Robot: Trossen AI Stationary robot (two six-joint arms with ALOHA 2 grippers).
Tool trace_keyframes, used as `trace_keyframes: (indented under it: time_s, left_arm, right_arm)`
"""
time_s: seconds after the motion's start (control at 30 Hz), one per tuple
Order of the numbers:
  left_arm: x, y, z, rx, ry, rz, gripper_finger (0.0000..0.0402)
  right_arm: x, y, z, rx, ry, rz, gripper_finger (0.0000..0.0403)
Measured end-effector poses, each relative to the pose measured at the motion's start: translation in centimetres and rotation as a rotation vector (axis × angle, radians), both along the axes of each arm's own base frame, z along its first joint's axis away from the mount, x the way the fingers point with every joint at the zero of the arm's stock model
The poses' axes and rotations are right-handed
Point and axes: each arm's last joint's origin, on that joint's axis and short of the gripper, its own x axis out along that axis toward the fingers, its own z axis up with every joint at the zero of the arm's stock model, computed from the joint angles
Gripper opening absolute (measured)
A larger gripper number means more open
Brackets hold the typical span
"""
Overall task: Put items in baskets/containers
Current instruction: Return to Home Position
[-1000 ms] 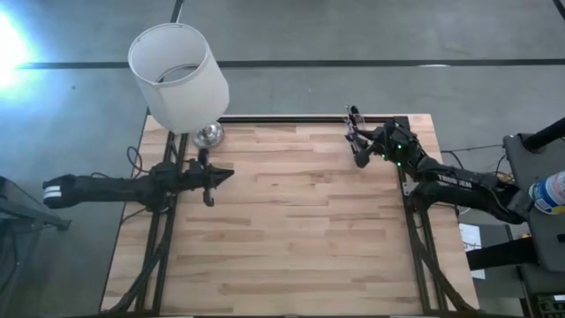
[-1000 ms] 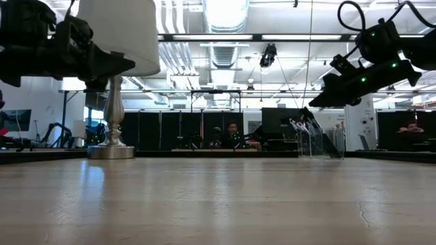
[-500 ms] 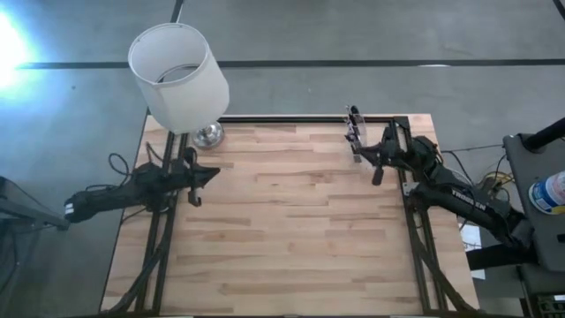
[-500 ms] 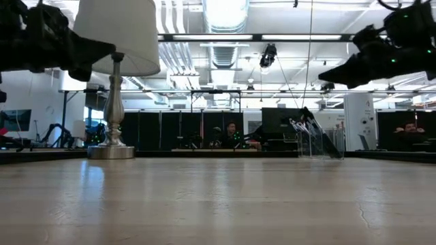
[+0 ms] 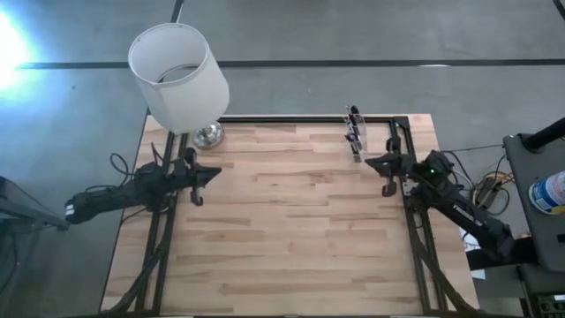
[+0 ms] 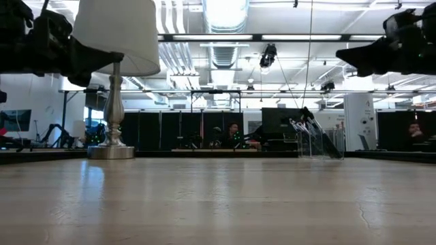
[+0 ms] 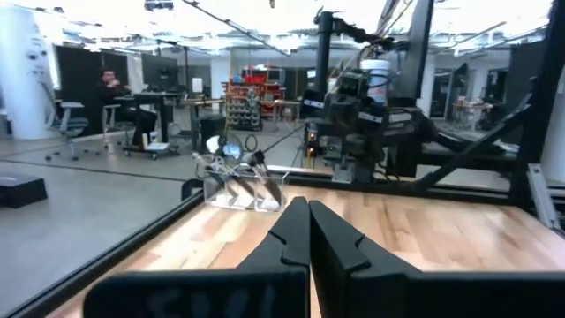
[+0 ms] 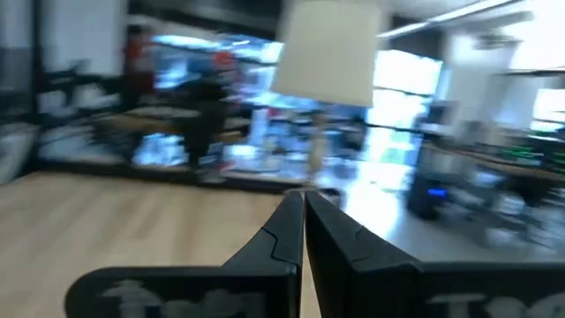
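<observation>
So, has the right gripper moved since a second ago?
Yes. In the high view the right gripper, shut, has pulled back from beside the clear organizer toward the right edge of the table.

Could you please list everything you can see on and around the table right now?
table: one, light wood, under both arms.
lamp: one, white shade on a silver stand, far left corner of the table.
transparent organizer: one, clear, by the table's far edge, right of centre.
brushes: several, dark, too small to count, in the organizer.
people: at least two, in the room beyond the table.
left gripper: one, dark, fingers shut, over the table's left edge.
right gripper: one, dark, fingers shut, over the right edge, near the organizer.
</observation>
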Motion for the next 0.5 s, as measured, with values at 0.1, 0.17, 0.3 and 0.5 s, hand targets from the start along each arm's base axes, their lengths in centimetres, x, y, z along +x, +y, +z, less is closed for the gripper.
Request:
trace_keyframes:
  time_s: [0.1, 0.17, 0.3, 0.5]
  left_arm:
    - [0.0, 0.1, 0.0, 0.003, -0.001, 0.05, 0.0]
    - [-0.1, 0.3, 0.0, 0.015, 0.002, 0.091, 0.0]
    - [-0.1, 0.4, 0.2, 0.013, -0.012, 0.135, 0.0]
    - [-0.3, 0.4, 0.8, 0.015, -0.037, 0.137, 0.0]
  right_arm:
    - [-0.3, -0.1, 0.1, 0.04, -0.042, -0.167, 0.0008]
    - [-0.2, -0.2, 0.1, 0.078, -0.068, -0.27, 0.0008]
    - [0.3, 0.2, 0.0, 0.073, -0.056, -0.306, 0.0008]
    - [1.0, 1.7, 0.0, 0.024, -0.047, -0.258, 0.0008]
